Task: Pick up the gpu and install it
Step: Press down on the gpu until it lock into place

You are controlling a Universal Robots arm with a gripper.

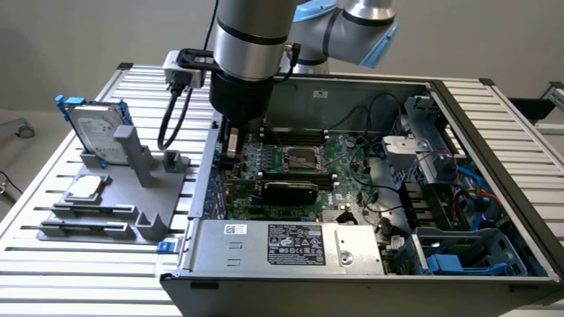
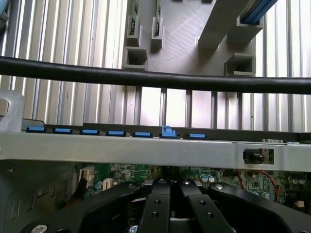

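My fingers (image 2: 159, 206) were drawn close together, and I could see nothing pinched between them. They hung low inside the open grey metal computer case (image 1: 423, 86), just beside its wall on the exterior view's left, over the green motherboard (image 1: 264, 158). In the wrist view that pale metal case wall (image 2: 146, 150) ran right in front of them, with a thick black cable (image 2: 146, 77) crossing beyond it.

The gpu (image 1: 291, 191), a thin card with a black rounded cooler shroud, sat on the motherboard in the half nearer the case's rear, apart from my fingers. It looked level, as though resting in a slot, though I could not tell whether it was fully home.

The case stood on the slatted aluminium surface (image 1: 493, 119). Toward that surface's edge on the exterior view's left stood a grey plastic holder (image 1: 105, 198), carrying an upright silver hard drive with a blue frame (image 1: 92, 129) and a small square silver chip (image 1: 86, 188).

I judged the pick-up done and the work at the install step, with the card placed and let go. Any next move called for care: I was close against the wall, so only a straight, slow path would avoid the board, the card and the cable
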